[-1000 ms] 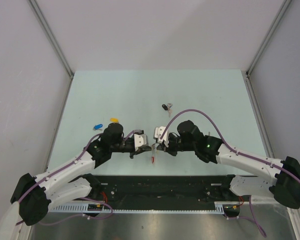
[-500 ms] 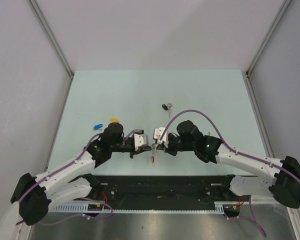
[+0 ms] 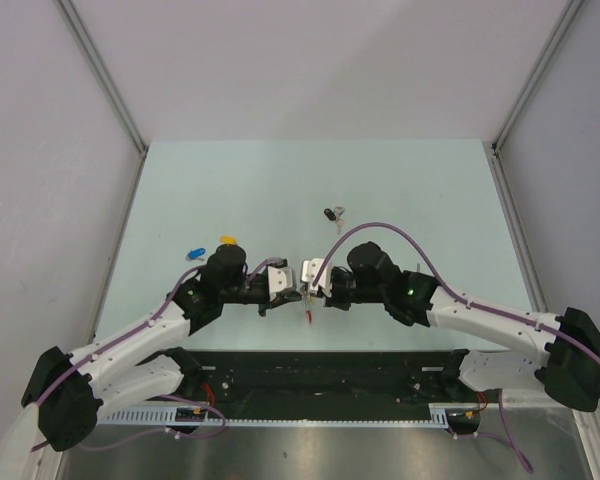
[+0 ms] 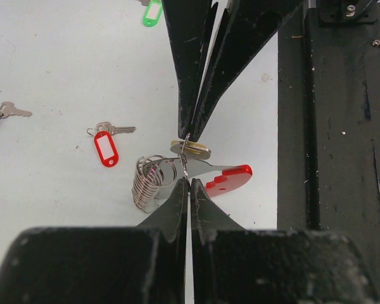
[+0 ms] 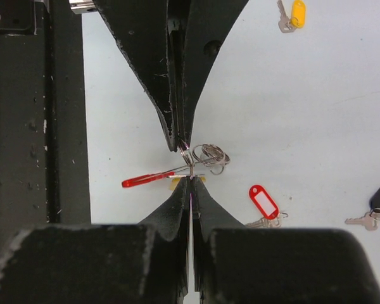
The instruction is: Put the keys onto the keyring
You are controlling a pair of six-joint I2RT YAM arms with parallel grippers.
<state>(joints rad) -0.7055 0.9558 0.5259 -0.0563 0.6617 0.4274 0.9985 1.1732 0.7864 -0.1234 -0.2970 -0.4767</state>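
- Left gripper (image 4: 189,185) clenched, tips pinching the thin wire of the keyring (image 4: 151,183). It comes in from the left, over the desk (image 3: 400,190), close to the near edge at mid-width.
- Blue-tag key (image 3: 195,252) and yellow-tag key (image 3: 227,240) lie loose on the desk behind the left arm, toward the left edge. Neither is on the ring.
- Keyring sits between the two grippers: a silver wire coil with a flat red tab (image 4: 229,179) sticking out toward the near edge. It hangs well clear of the desk.
- A small yellowish piece (image 4: 191,150) is right at the pinch point; can't tell what it is.
- Right gripper (image 5: 190,180) also clamped tight, tip to tip with the left one and on the same wire. The opposed grips are probably there to steady the coil and pry a turn apart so a key can slide in.
- Red-tag key (image 4: 106,147) lies just beyond the ring, apart from it. A green tag (image 4: 152,11) lies further right.
- Black-tag key (image 3: 330,213) lies toward the middle of the desk, well apart from the ring.
- No key threaded that I can see, so the task looks early. The risk is the wire slipping from the closed tips.
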